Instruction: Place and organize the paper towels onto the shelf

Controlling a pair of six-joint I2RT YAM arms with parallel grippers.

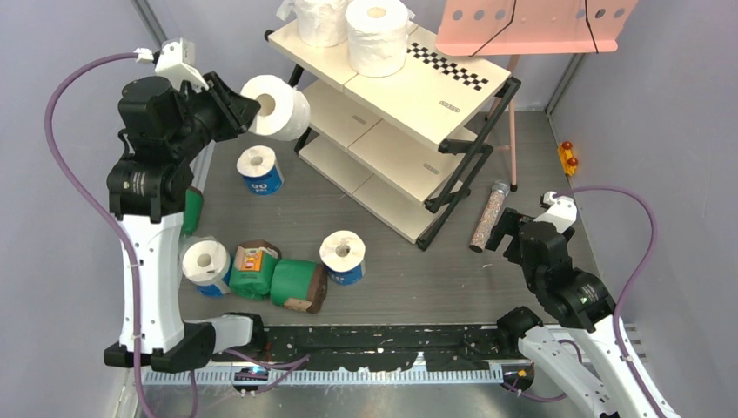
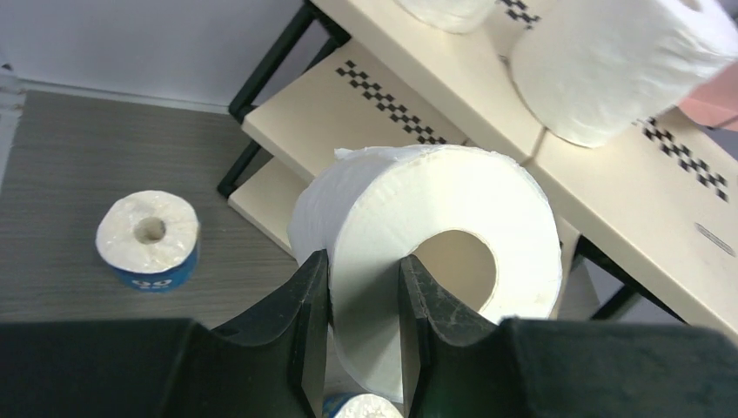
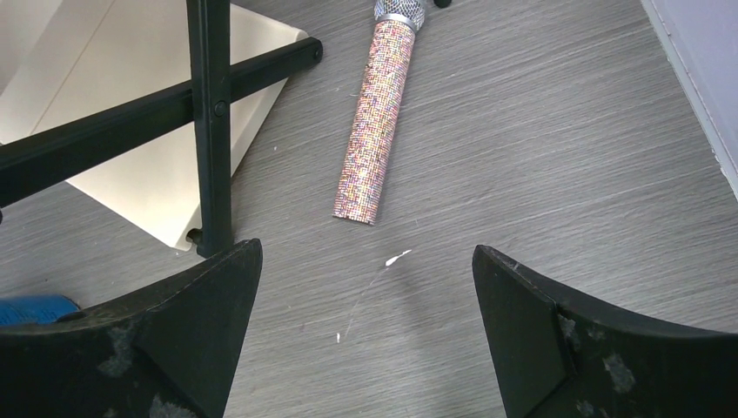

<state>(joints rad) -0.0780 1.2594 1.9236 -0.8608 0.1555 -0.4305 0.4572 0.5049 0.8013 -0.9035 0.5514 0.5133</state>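
Left gripper clamping roll wall, one finger inside core for secure carry; roll hanging airborne beside shelf left end, two more rolls sitting on top tier; right gripper hovering idle, jaws apart, near tube

A: Soft, even light is filling the scene; the shelf is casting only faint shadows on the floor.

B: The white roll is glowing, nearly washing out, and the black fingers nearest the lens are blurring at the edges.
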